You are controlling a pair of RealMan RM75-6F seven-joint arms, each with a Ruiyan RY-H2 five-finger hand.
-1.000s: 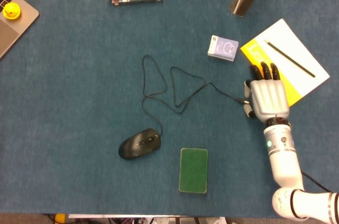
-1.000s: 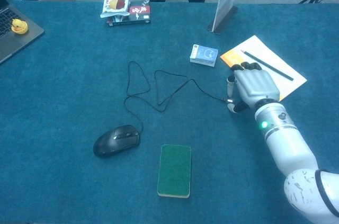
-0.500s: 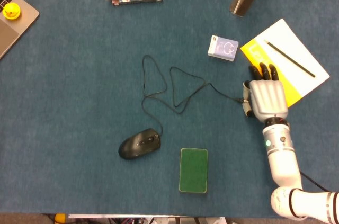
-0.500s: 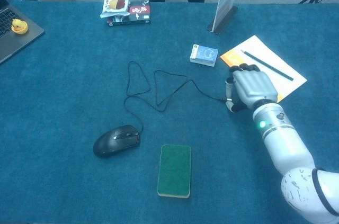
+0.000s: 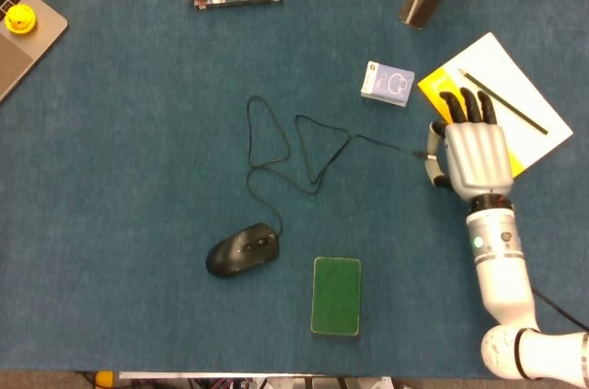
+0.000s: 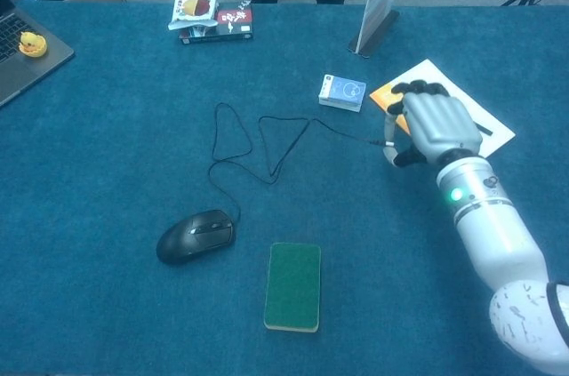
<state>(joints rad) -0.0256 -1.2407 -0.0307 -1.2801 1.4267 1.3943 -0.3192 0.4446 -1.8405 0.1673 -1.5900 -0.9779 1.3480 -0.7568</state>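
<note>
Right hand (image 5: 474, 157) pinches the plug end of the mouse cable (image 5: 308, 154) beside the yellow notebook (image 5: 497, 108) near the table's right edge — lifting that end, the cable still slack — while the mouse (image 5: 242, 250) lies toward the front edge, cable looping between.

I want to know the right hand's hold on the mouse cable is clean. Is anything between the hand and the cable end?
Nothing visible. The right hand has the cable end at its thumb side, pinched as far as the views show. The card box and yellow pad lie near the hand but apart from the cable.
</note>
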